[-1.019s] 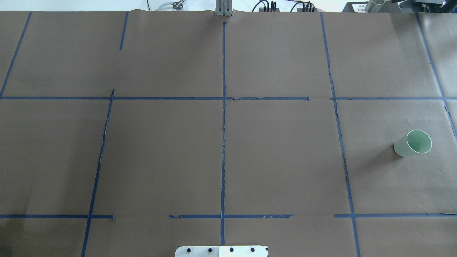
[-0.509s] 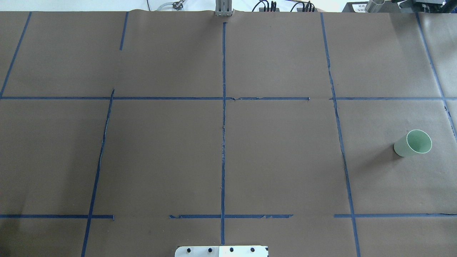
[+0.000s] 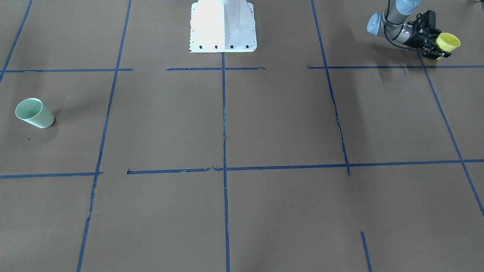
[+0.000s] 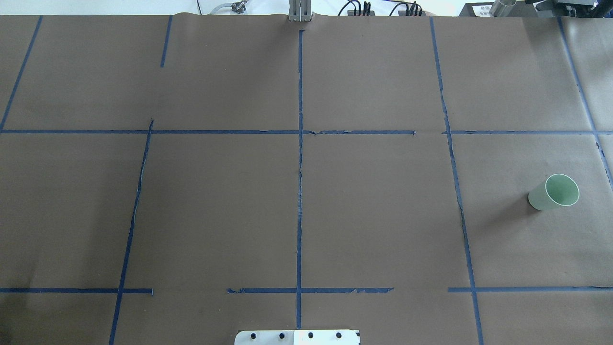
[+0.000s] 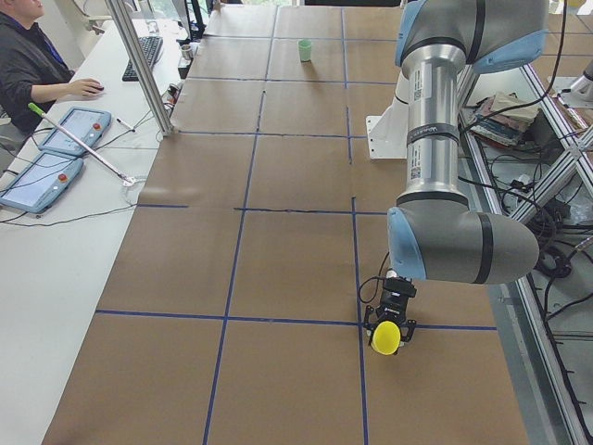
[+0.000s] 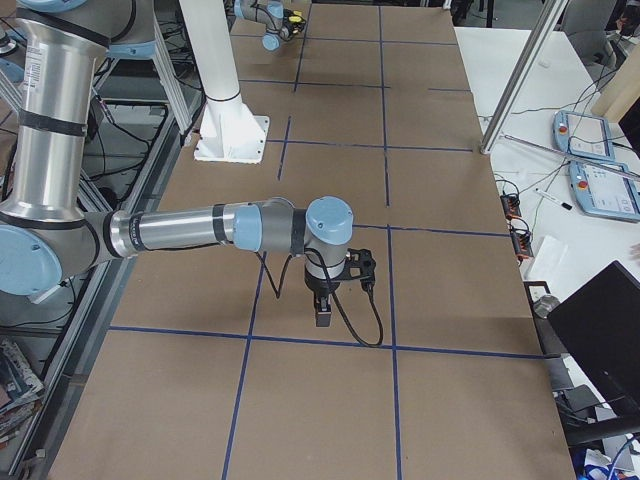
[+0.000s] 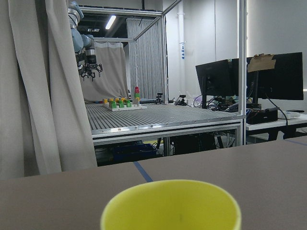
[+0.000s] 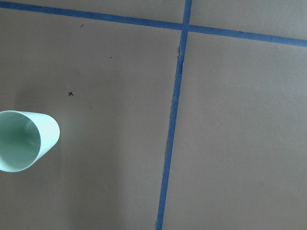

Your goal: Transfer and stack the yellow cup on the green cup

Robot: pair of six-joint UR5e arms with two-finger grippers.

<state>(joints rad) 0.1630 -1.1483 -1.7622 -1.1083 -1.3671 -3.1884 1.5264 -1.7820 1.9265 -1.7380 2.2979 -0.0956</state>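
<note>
Nothing has shifted overhead; the green cup [image 4: 554, 192] stands mid-right. Upper right in the front view, the left gripper [image 3: 438, 41] clamps the yellow cup [image 3: 449, 40]. The right gripper [image 6: 323, 316] is open.

Has brown paper all over the table [image 4: 215, 201], with blue tape lines [image 4: 300, 191] across. Holds the green cup [image 4: 554, 192], standing up near one end, plus a white base [image 4: 297, 338].

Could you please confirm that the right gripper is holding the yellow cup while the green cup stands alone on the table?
Not quite: it is the left gripper that holds the yellow cup. The exterior front-facing view shows this, since there the robot's left arm is on the view's right. The green cup does stand alone on the table.
</note>
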